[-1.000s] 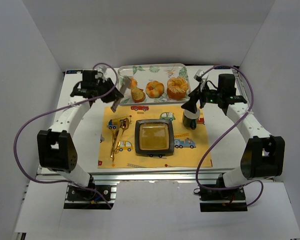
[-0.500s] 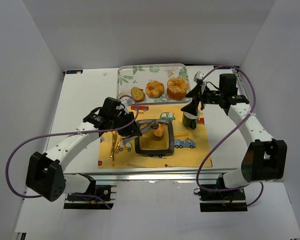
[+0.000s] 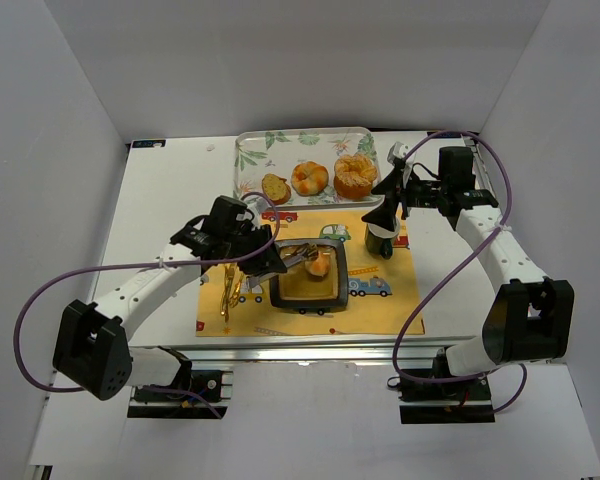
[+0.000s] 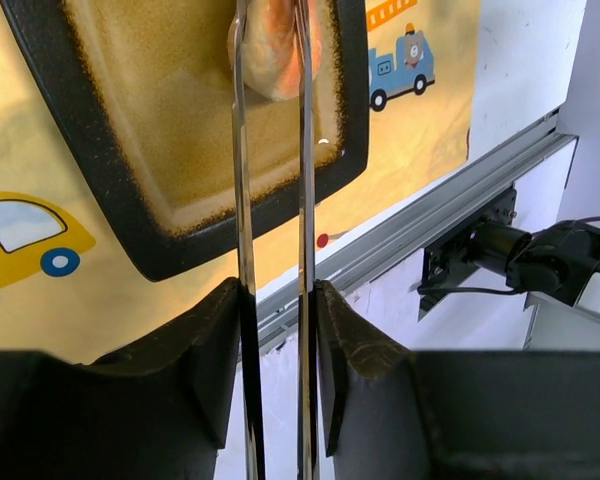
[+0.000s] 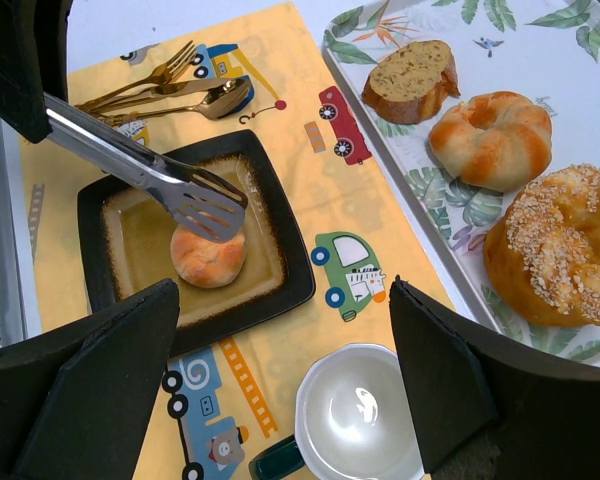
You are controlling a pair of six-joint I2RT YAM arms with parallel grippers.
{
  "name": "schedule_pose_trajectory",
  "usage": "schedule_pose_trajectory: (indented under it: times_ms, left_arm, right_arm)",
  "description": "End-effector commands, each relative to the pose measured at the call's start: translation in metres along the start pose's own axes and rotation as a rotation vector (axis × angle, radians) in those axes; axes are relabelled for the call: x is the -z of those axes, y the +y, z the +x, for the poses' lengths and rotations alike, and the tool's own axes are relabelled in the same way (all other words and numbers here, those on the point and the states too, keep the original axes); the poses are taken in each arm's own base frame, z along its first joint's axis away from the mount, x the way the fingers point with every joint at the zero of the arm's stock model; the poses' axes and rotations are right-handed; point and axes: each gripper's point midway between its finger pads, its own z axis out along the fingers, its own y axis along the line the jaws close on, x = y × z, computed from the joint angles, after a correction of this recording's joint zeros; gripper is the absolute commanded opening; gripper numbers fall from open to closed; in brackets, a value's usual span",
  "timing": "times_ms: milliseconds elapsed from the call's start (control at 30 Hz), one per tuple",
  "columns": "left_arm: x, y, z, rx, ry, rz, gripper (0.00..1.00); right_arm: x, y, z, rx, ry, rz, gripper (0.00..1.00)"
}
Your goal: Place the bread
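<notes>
My left gripper [image 3: 248, 248] holds steel tongs [image 3: 292, 257], which also show in the left wrist view [image 4: 302, 200]. The tongs' tips are opening just over a small round bread roll [image 3: 320, 263] inside the square dark-rimmed plate [image 3: 280, 296]. In the right wrist view the roll [image 5: 208, 258] sits low in the plate [image 5: 300, 270], under the tongs [image 5: 150, 170]. It touches the plate. In the left wrist view the roll [image 4: 275, 50] is between the tong blades. My right gripper [image 3: 388, 200] is open and empty, hovering above a cup [image 3: 380, 238].
A leaf-patterned tray [image 3: 305, 148] at the back holds a bread slice [image 5: 410, 80], a twisted roll [image 5: 490, 125] and a seeded bun [image 5: 555, 250]. Gold cutlery [image 3: 235, 275] lies left of the plate on the yellow car-print mat [image 3: 380, 305]. The cup [image 5: 360, 415] is empty.
My left arm swung from the tray's left end to the plate, carrying the roll in the tongs. Over the last half second it barely moved. The right arm stayed still.
</notes>
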Motion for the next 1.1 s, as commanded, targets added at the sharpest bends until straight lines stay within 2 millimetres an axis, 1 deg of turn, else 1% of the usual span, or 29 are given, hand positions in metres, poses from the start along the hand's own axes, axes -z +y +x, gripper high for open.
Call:
schedule_pose_trajectory:
  times_ms: [0, 33, 167, 367, 400, 467, 500, 533, 567, 600, 633, 667, 700, 767, 800, 833, 900, 933, 1067]
  left_arm:
    - [0.012, -0.018, -0.020, -0.033, -0.071, 0.033, 0.45]
    - [0.012, -0.017, -0.019, -0.034, -0.071, 0.031, 0.48]
    - [0.011, -0.018, -0.022, -0.029, -0.080, 0.028, 0.48]
    - [0.012, -0.019, -0.038, -0.030, -0.123, 0.003, 0.49]
    - [0.015, -0.024, -0.045, -0.036, -0.140, 0.010, 0.49]
    - [0.015, -0.022, -0.053, -0.033, -0.148, -0.010, 0.49]
    - [0.018, -0.026, -0.061, -0.037, -0.164, -0.004, 0.49]
    - [0.020, -0.025, -0.071, -0.030, -0.182, -0.010, 0.49]
    - [0.022, -0.021, -0.074, -0.020, -0.192, -0.020, 0.49]
    - [0.023, -0.019, -0.082, -0.007, -0.209, -0.026, 0.49]
    - [0.028, -0.009, -0.095, 0.034, -0.247, -0.042, 0.48]
    - [0.031, -0.003, -0.103, 0.059, -0.275, -0.047, 0.48]
    - [0.039, 0.009, -0.122, 0.098, -0.340, -0.050, 0.48]
    - [0.046, 0.019, -0.141, 0.177, -0.406, -0.032, 0.48]
    - [0.051, 0.033, -0.153, 0.222, -0.443, -0.043, 0.48]
    - [0.053, 0.035, -0.163, 0.254, -0.472, -0.029, 0.48]
    - [0.050, 0.040, -0.171, 0.291, -0.469, 0.005, 0.49]
    - [0.046, 0.049, -0.178, 0.315, -0.469, -0.001, 0.49]
    - [0.032, 0.064, -0.189, 0.324, -0.438, -0.029, 0.49]
  right_arm:
    - [0.005, 0.003, -0.012, 0.026, -0.023, -0.008, 0.89]
    - [0.005, 0.003, -0.013, 0.026, -0.024, -0.010, 0.89]
    - [0.004, 0.003, -0.013, 0.029, -0.025, -0.011, 0.89]
    - [0.004, 0.003, -0.013, 0.028, -0.026, -0.016, 0.89]
    - [0.004, 0.003, -0.013, 0.028, -0.027, -0.018, 0.89]
    - [0.004, 0.003, -0.012, 0.027, -0.027, -0.019, 0.89]
    - [0.004, 0.004, -0.013, 0.028, -0.028, -0.019, 0.90]
    - [0.004, 0.004, -0.012, 0.027, -0.027, -0.019, 0.89]
    - [0.004, 0.004, -0.012, 0.027, -0.027, -0.019, 0.90]
    - [0.004, 0.004, -0.012, 0.027, -0.027, -0.019, 0.89]
    - [0.004, 0.004, -0.011, 0.022, -0.026, -0.020, 0.90]
    - [0.004, 0.005, -0.010, 0.021, -0.026, -0.022, 0.89]
    - [0.004, 0.005, -0.010, 0.019, -0.027, -0.021, 0.89]
    - [0.004, 0.007, -0.010, 0.017, -0.030, -0.025, 0.89]
    - [0.004, 0.007, -0.009, 0.016, -0.031, -0.026, 0.89]
    - [0.004, 0.008, -0.010, 0.017, -0.034, -0.026, 0.89]
    - [0.004, 0.008, -0.009, 0.018, -0.035, -0.025, 0.90]
    - [0.004, 0.008, -0.010, 0.020, -0.038, -0.025, 0.90]
    - [0.003, 0.008, -0.009, 0.020, -0.040, -0.026, 0.89]
